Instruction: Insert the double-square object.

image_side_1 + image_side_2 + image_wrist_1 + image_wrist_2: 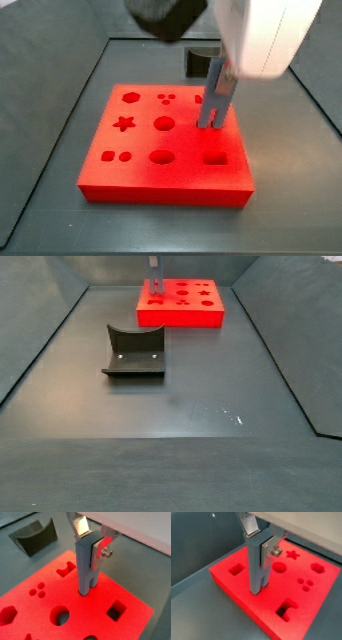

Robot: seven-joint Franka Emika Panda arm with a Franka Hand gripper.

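Dark grey floor (174,406), low walls around it. Red board (167,150) sits at one end, with shaped holes: star, hexagon, circles, squares. Gripper (90,543) is over the board, clamped on the upper part of the bar (87,567); silver finger (271,548) is flat against its side in both wrist views. Bar is upright, lower end at the board surface near one edge, between the square hole (116,610) and the notched hole (65,570). Can't tell if the tip is in a hole or just touching the top. In a side view the bar (211,105) stands by the board's far right side. Dark notched block (134,353) rests on the floor, well apart from the board.
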